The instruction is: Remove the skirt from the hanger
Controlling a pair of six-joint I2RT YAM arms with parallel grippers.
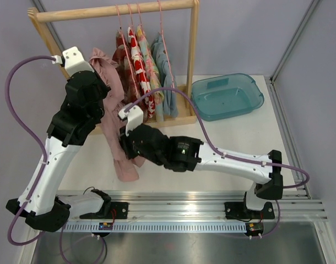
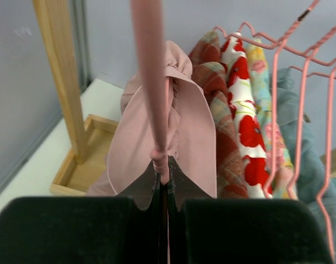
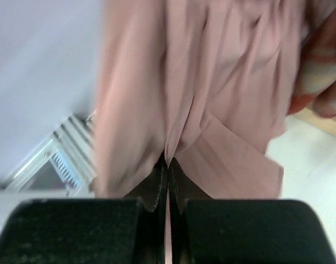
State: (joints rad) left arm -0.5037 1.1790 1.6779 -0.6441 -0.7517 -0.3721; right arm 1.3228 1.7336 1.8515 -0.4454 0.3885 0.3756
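The left pincer (image 2: 163, 166) is clenched on the pink hanger (image 2: 151, 82), whose rod rises from between its fingers. The right pincer (image 3: 167, 166) grips a fold of the pink skirt (image 3: 212, 93). The skirt drapes from the hanger down toward the bench (image 1: 239, 132), just left of the garments (image 1: 143, 66) on the wooden rack (image 1: 192, 55).

The wooden clothes rack (image 1: 113, 11) stands at the back of the white table (image 1: 256, 132). The teal plastic tub (image 1: 228, 99) lies right of it. The pink fabric skirt (image 1: 125, 168) hangs before its left end.
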